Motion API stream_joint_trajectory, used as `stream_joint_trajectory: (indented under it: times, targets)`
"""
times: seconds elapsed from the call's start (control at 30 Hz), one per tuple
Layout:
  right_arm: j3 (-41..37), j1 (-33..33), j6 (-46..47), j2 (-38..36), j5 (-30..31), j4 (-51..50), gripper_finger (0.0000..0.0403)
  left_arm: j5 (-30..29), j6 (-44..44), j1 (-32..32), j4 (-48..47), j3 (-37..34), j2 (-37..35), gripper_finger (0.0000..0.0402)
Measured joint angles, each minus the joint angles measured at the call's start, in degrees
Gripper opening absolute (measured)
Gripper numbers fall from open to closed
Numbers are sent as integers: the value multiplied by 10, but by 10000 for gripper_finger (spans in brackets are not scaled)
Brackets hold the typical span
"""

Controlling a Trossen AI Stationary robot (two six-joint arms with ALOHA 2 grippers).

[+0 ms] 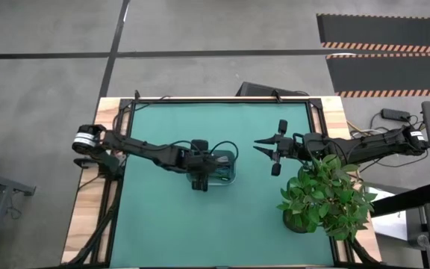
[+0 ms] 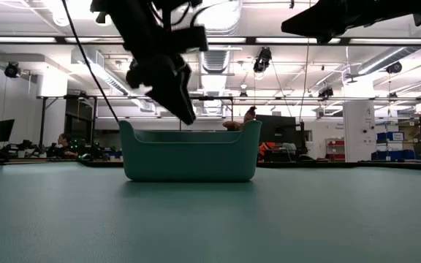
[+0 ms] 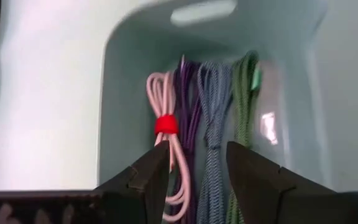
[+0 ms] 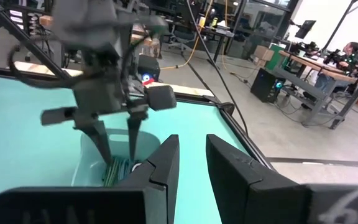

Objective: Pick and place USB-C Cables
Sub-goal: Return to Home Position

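A pale teal tray (image 1: 228,173) sits mid-table. Four cable bundles lie side by side on its floor: white (image 3: 165,93) with a red tie (image 3: 165,124), dark purple-blue (image 3: 189,106), teal (image 3: 213,112) and green (image 3: 246,93). My left gripper (image 3: 197,152) is open and points down into the tray, its fingers over the white and green bundles; it also shows in the low view (image 2: 183,109) and the right wrist view (image 4: 118,154). My right gripper (image 1: 261,148) is open, raised to the tray's right and facing it.
A potted plant (image 1: 325,196) stands near the table's right near corner, under my right arm. The tray's walls (image 2: 190,157) rise around the cables, with a handle slot (image 3: 202,11) in the end wall. Bare green mat (image 1: 163,224) spreads left and near.
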Motion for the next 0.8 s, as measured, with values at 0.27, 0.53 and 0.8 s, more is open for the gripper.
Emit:
stream_joint_trajectory:
  times: [0.27, 0.53, 0.8]
  targets:
    - [0, 0, -22, -1, -18, 1, 73, -1, -6, -36, 2, 4, -54, 144]
    - [-15, 0, -31, -27, -20, 0, 73, -23, -4, -80, 4, -1, -130, 131]
    - [-50, 0, -31, -85, -47, 1, 73, -34, 0, -114, 36, -30, -188, 79]
